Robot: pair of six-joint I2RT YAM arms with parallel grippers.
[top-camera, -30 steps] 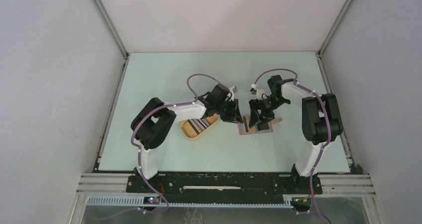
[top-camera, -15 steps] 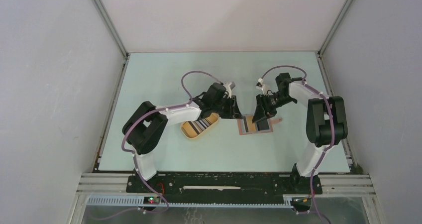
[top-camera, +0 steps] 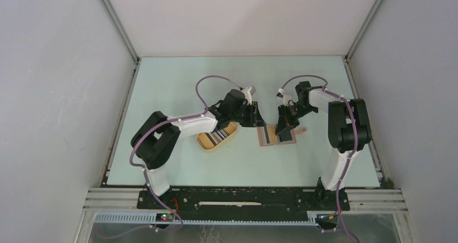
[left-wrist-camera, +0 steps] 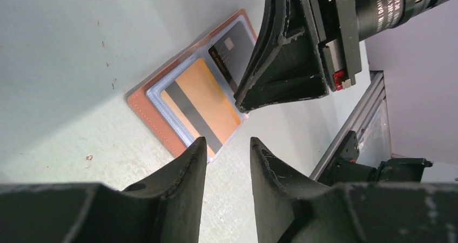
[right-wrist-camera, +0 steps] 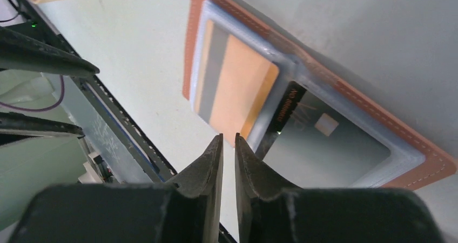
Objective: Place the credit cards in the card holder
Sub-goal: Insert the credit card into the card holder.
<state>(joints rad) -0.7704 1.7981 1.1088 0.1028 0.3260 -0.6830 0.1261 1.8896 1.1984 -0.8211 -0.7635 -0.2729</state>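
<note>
Card holder [left-wrist-camera: 157,119] lies open and flat on the pale green table [top-camera: 162,92], at three o'clock from the yellow tray [top-camera: 207,145], with a gap between the two. Its light blue pockets face up. An orange card [right-wrist-camera: 237,92] with a dark stripe sits in one, and a black card [right-wrist-camera: 324,151] with a chip sits in the other. Credit cards [top-camera: 216,135] lie as a striped stack inside the tray. Left gripper [left-wrist-camera: 227,162] hangs at about ten o'clock of the holder, near its edge. Its fingers are parted with nothing between them, and as far as the views show it touches neither holder nor tray. Right gripper [right-wrist-camera: 228,146] is low over the holder, towards its twelve o'clock side. Its fingers are drawn almost together with only a thin slit left, and they grasp nothing. Whether its tips touch the holder cannot be told.
</note>
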